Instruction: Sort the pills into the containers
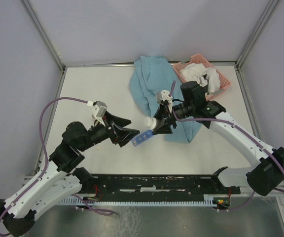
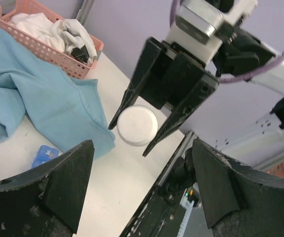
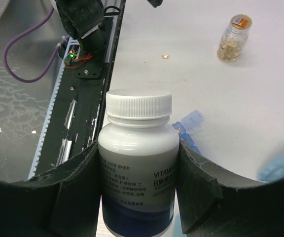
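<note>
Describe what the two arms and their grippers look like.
The left arm and right arm have white shells, black joints and bases, and a purple cable looping along each. The left gripper and right gripper have black, wedge-shaped fingers, scuffed pale at the edges.

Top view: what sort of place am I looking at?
Probably a robot test booth: a left arm and right arm bolted at the near edge of a white table, plain walls on metal posts, and props like a pill bottle, blue pill organiser and pink basket.

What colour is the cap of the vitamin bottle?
White; the cap shows best in the right wrist view.
</note>
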